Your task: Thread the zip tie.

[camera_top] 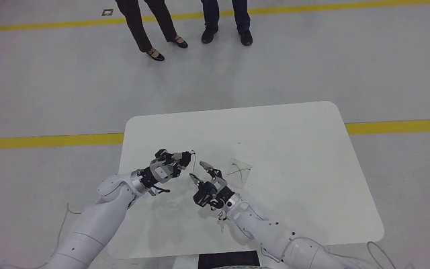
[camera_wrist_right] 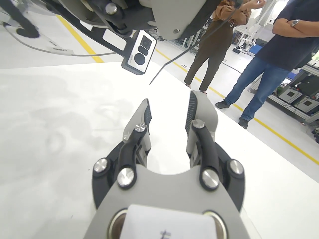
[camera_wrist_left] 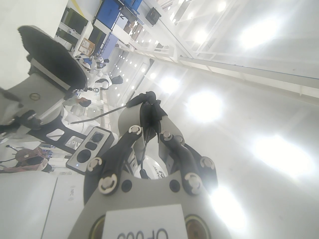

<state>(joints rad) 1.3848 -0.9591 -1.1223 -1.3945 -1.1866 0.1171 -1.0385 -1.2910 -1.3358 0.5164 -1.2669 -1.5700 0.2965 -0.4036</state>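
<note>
My left gripper (camera_top: 183, 159) hovers over the left part of the white table (camera_top: 302, 141), shut on a thin black zip tie (camera_top: 193, 155). In the left wrist view the fingers (camera_wrist_left: 149, 115) pinch the tie near its head, and the tail (camera_wrist_left: 99, 115) sticks out sideways. My right gripper (camera_top: 199, 171) sits just beside it, open with nothing between its ribbed pads (camera_wrist_right: 192, 110). In the right wrist view the tie's tail (camera_wrist_right: 184, 53) hangs down from the left gripper (camera_wrist_right: 162, 6), its tip ending a short way above the open right gripper (camera_wrist_right: 169, 100).
A few more thin zip ties (camera_top: 238, 169) lie on the table just right of the grippers. Two people stand on the floor beyond the far edge, away from the table. Bare tabletop spreads to the right and back.
</note>
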